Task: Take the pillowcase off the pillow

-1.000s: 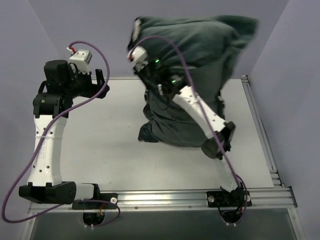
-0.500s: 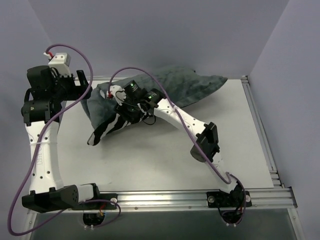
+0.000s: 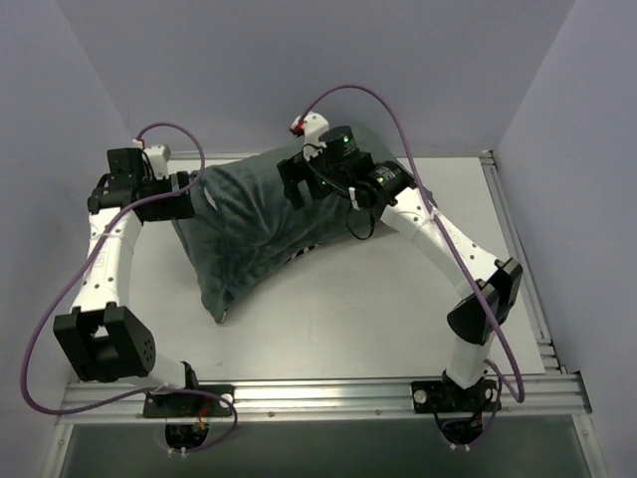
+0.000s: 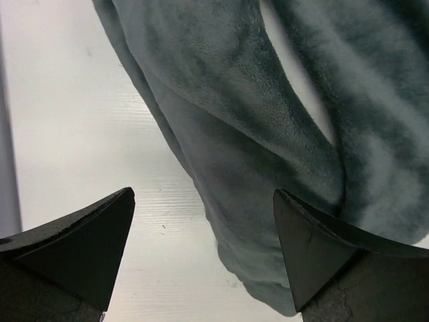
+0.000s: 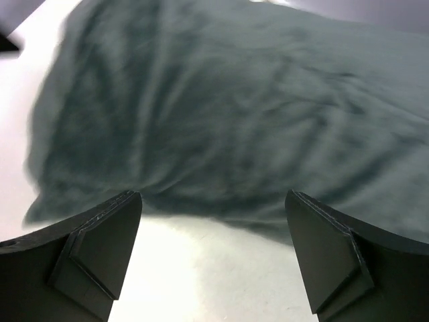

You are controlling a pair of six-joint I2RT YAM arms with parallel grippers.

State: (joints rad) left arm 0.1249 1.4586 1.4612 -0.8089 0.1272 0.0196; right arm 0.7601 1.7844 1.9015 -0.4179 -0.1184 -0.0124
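Grey plush fabric of the pillowcase (image 3: 254, 224) lies on the bench (image 3: 398, 299), mostly in the left and far half, with the plain dark face up and only a narrow bit of black-and-white striping at its near edge. The left gripper (image 4: 203, 193) is at the far-left end of the pillowcase; its fingers are spread wide with nothing between them, and the fabric lies just under and ahead of them. The right gripper (image 5: 213, 194) hangs over the far edge near the middle, also spread wide and holding nothing, with the fabric just ahead of its fingertips. One second ago the right gripper held the pillowcase lifted high at the back of the bench, and the left gripper was well apart from it. Half a second ago the fabric was already down, with a striped end showing at the left. Now it is released and the grey side covers nearly all. Its long axis runs diagonally, from the far right, near the right arm's wrist, to a narrower corner that points to the near left.
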